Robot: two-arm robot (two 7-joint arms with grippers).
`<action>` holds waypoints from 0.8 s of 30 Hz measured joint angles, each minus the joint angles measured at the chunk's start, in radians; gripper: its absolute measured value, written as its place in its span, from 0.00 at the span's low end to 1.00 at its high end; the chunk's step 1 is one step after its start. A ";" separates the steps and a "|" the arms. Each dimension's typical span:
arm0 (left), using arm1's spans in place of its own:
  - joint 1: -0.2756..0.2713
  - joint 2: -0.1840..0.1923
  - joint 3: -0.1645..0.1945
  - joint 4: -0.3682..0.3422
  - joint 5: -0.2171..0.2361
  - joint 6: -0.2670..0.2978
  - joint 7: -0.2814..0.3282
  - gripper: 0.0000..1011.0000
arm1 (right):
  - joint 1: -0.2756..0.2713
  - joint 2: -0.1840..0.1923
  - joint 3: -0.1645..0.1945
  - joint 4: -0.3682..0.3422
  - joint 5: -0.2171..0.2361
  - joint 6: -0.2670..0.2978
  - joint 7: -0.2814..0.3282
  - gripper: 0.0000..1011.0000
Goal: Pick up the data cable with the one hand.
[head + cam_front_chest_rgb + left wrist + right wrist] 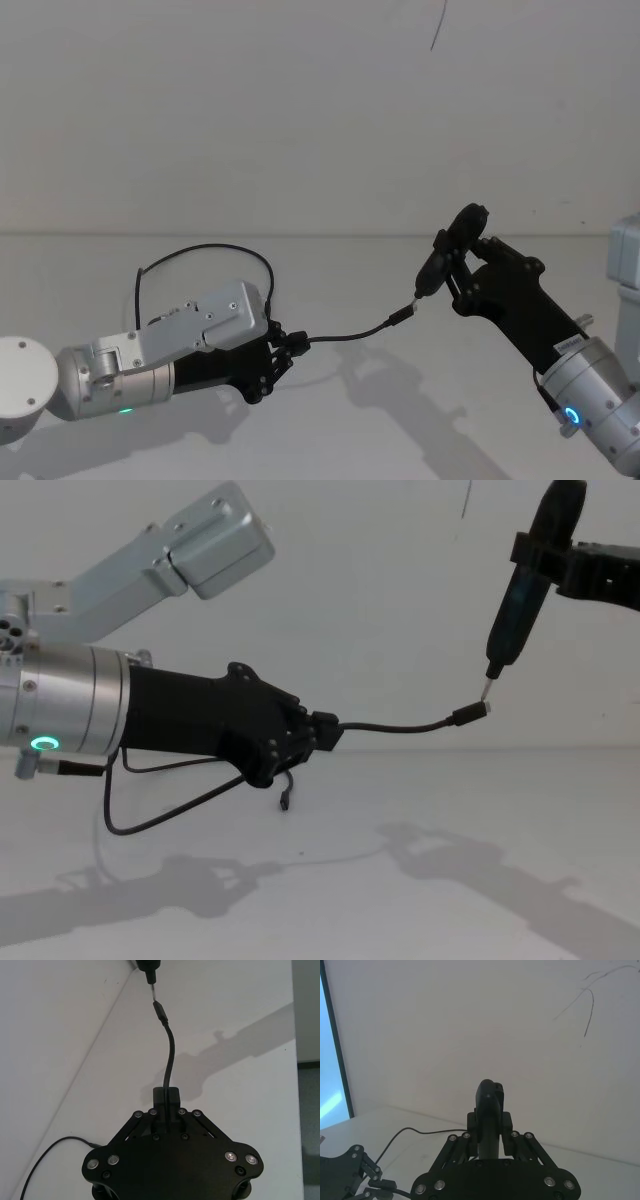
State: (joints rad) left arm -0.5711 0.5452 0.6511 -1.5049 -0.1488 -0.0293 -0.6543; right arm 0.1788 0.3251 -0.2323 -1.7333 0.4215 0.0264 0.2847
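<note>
The data cable point(350, 333) is a thin black cord held above the white table. My left gripper point(293, 345) is shut on it some way back from its metal-tipped plug point(402, 315). The rest of the cord loops behind the left arm point(200, 252) and hangs below it point(170, 810). In the left wrist view the cable point(170, 1055) rises from the left gripper point(166, 1097) toward the tool's tip. My right gripper point(462, 262) is shut on a black pen-like tool point(445, 250), whose metal tip point(487, 688) sits just above the plug point(472, 713).
A white table point(400, 420) meets a white wall point(300, 120) behind it. A pale grey part of my right arm shows at the right edge. A thin dark mark point(437, 25) runs down the wall.
</note>
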 joint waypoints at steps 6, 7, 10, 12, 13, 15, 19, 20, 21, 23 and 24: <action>0.000 0.000 0.000 -0.001 0.000 -0.001 0.000 0.05 | 0.000 0.000 0.000 0.001 0.000 -0.002 -0.002 0.26; 0.000 0.000 0.000 -0.001 0.000 -0.001 0.000 0.05 | 0.000 0.000 0.000 0.001 0.000 -0.003 -0.003 0.26; 0.000 0.000 0.000 -0.001 0.000 -0.001 0.000 0.05 | 0.001 -0.001 0.000 0.003 -0.001 -0.005 -0.003 0.26; 0.000 0.000 0.000 -0.001 0.000 -0.002 0.000 0.05 | 0.002 -0.001 0.000 0.003 -0.001 -0.006 -0.003 0.26; 0.000 0.000 0.000 -0.001 0.000 -0.002 0.000 0.05 | 0.002 -0.002 0.000 0.004 -0.001 -0.007 -0.003 0.26; 0.000 0.000 0.000 -0.001 0.000 -0.002 0.000 0.05 | 0.003 -0.002 0.000 0.005 -0.001 -0.008 -0.003 0.26; 0.000 0.000 0.000 -0.001 0.000 -0.002 0.000 0.05 | 0.004 -0.003 -0.001 0.007 -0.002 -0.009 -0.003 0.26; 0.000 0.000 0.000 -0.001 0.000 -0.002 0.000 0.05 | 0.004 -0.003 -0.001 0.007 -0.002 -0.009 -0.003 0.26; 0.000 0.000 0.000 -0.001 0.000 -0.002 0.000 0.05 | 0.005 -0.003 -0.001 0.007 -0.002 -0.009 -0.002 0.26; 0.000 0.000 0.000 0.000 0.000 -0.002 0.000 0.05 | 0.005 -0.003 -0.001 0.008 -0.002 -0.010 -0.002 0.26; 0.000 0.000 0.000 0.000 0.000 -0.002 0.000 0.05 | 0.005 -0.003 -0.001 0.008 -0.002 -0.010 -0.002 0.26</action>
State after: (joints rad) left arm -0.5711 0.5453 0.6510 -1.5053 -0.1487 -0.0310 -0.6543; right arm 0.1840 0.3220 -0.2332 -1.7256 0.4193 0.0160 0.2829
